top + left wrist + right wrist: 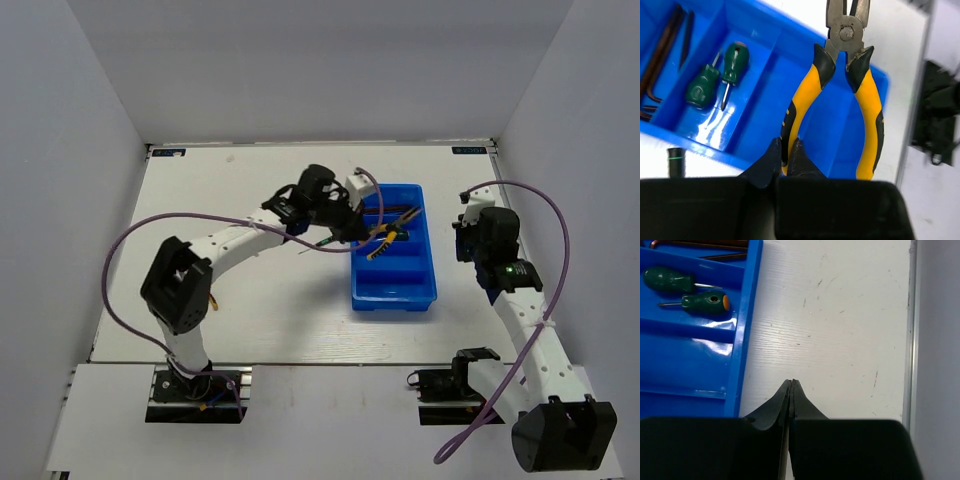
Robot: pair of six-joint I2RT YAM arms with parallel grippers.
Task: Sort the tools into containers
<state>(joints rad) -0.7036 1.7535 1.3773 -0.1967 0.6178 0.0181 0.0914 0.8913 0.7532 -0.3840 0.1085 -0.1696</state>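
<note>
Pliers (867,100), one yellow-handled pair, held over blue tray (760,105), left gripper (785,155) pinching one handle. Two green screwdrivers (702,87) share one compartment; dark hex keys (657,55) in the next, count unclear. Right gripper (791,390) closed, empty, above table (840,315).

glossy plastic tray (765,60), rubbery matt pliers (840,100) handles

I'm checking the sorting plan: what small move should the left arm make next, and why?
Probably lower the pliers into the empty compartment beneath them. The left pincer grips one handle above the tray; the screwdrivers lie in the neighbouring compartment.
</note>
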